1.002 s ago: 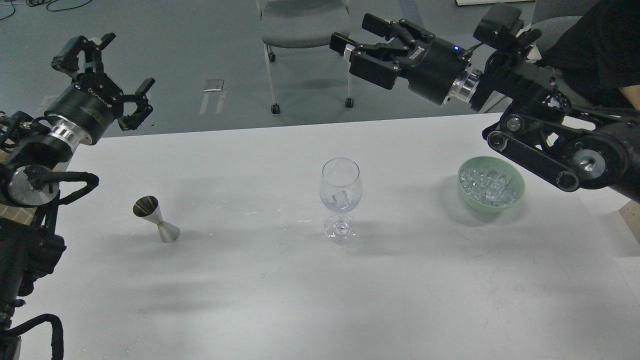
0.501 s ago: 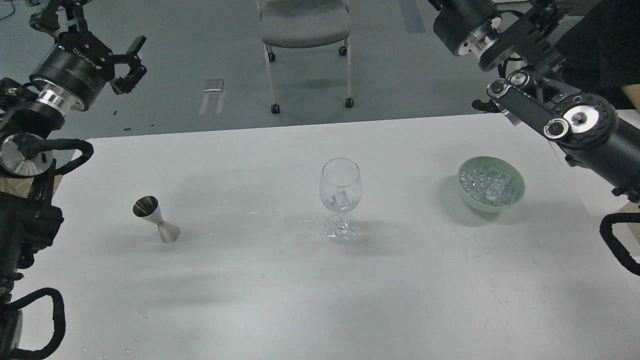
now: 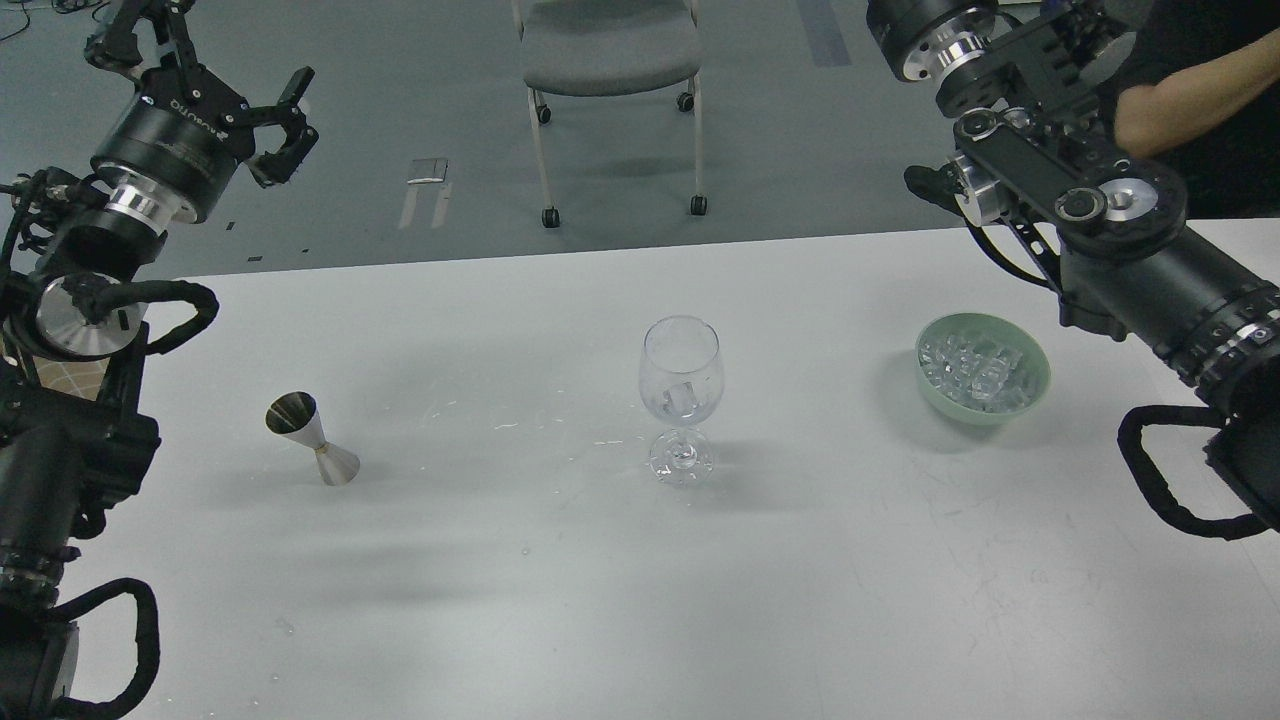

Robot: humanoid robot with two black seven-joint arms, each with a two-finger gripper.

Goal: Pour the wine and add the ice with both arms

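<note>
ice (image 3: 975, 368) sits piled in the green bowl (image 3: 1030, 395) on my table's (image 3: 600, 600) right side. my left gripper (image 3: 205, 75) hangs spread wide, empty. my right gripper is out of frame.

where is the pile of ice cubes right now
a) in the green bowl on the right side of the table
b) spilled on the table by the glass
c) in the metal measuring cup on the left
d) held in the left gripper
a: the ice sits heaped inside the green bowl on the right side of the table, apart from the wine glass in the middle.
</note>
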